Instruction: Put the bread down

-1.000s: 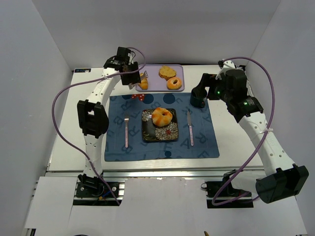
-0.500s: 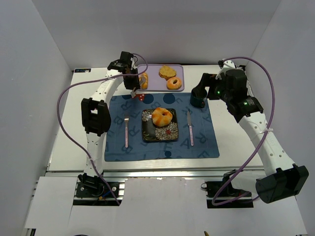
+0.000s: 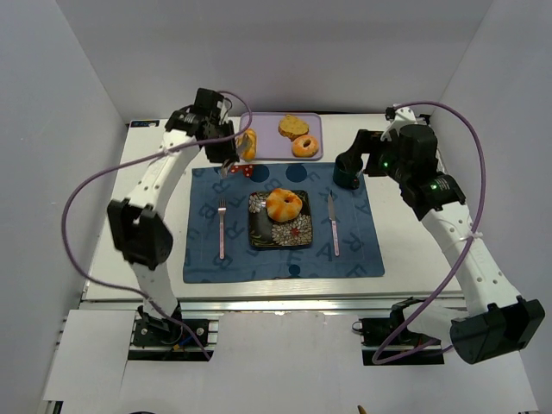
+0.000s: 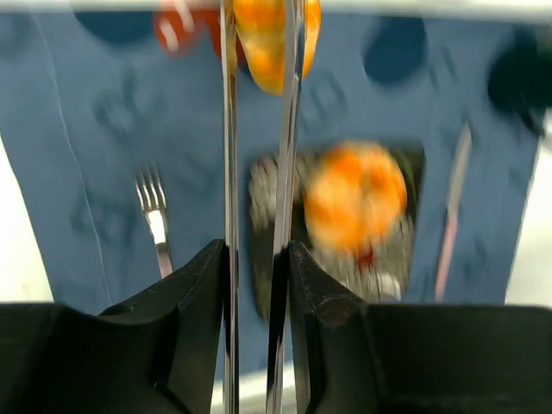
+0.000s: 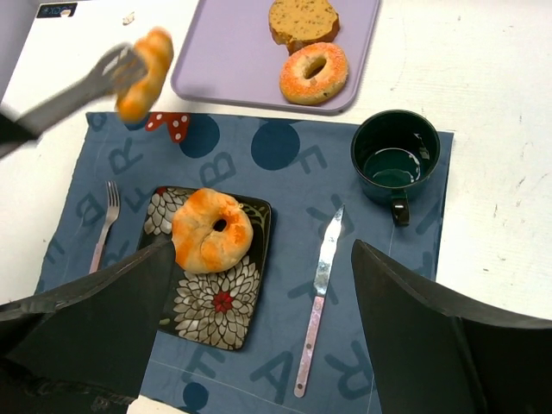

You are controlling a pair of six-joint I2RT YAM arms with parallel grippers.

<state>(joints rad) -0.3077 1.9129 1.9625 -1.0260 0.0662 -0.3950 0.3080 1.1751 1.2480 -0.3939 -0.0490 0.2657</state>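
Reference point for all positions: the dark flowered plate [image 3: 280,231], which lies on a blue placemat [image 3: 259,259] on the white worktop [image 3: 405,250]. An orange-glazed bagel [image 3: 283,204] sits on the plate, toward its far edge. A fork [image 3: 222,228] lies left of the plate and a knife [image 3: 333,224] right of it, both on the placemat and neither touching the plate. The right pincer [image 5: 263,248] is raised beyond the plate and to its right, its jaws spread wide with nothing between them. A dark green cup [image 5: 395,155] stands upright beyond the plate and to its right, past the tip of the knife. The left pincer [image 4: 256,259] is closed on a pair of metal tongs [image 4: 228,129]. The tong arms run nearly parallel, and their tips clamp the bread [image 5: 145,73], a small orange-brown piece. This bread is held lifted beyond the plate and to its left. Farthest out, straight beyond the plate, lies a lilac tray [image 3: 274,129] carrying a seeded slice [image 5: 302,19] and a ring-shaped pastry [image 5: 315,72], close together.
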